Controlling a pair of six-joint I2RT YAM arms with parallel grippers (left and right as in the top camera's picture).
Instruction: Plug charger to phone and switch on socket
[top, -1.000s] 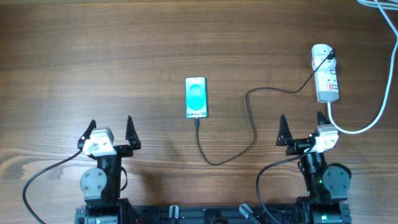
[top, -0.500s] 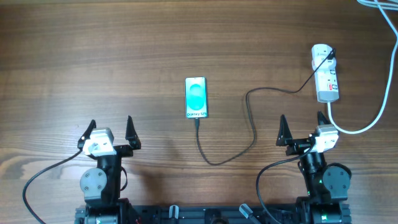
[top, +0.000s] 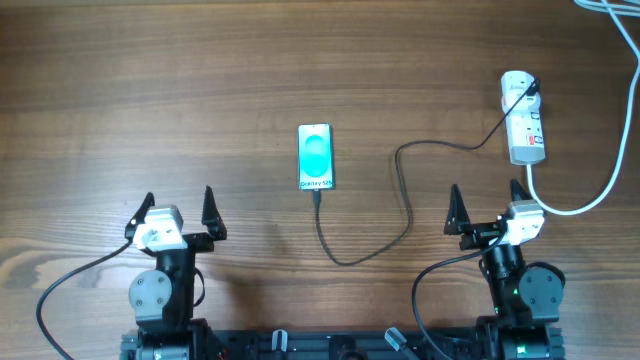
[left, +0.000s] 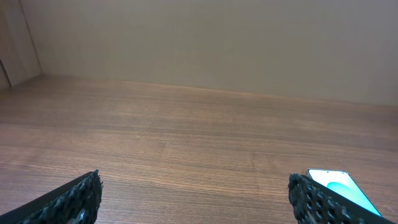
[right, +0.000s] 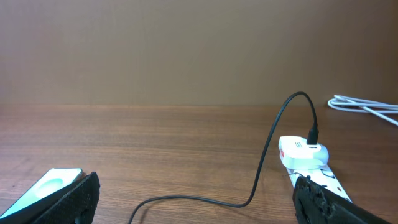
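Note:
The phone (top: 315, 157) lies flat mid-table with a cyan screen and a white text strip at its near end. It also shows in the left wrist view (left: 341, 185) and the right wrist view (right: 46, 184). The charger cable (top: 402, 200) runs from the phone's near end in a loop to a white plug on the socket (top: 523, 130) at the right, seen too in the right wrist view (right: 309, 158). My left gripper (top: 178, 212) is open and empty at the near left. My right gripper (top: 485, 208) is open and empty, just near the socket.
The socket's thick white cord (top: 600, 190) curves from its near end to the right edge and up to the far right corner. Robot cables trail by both arm bases at the near edge.

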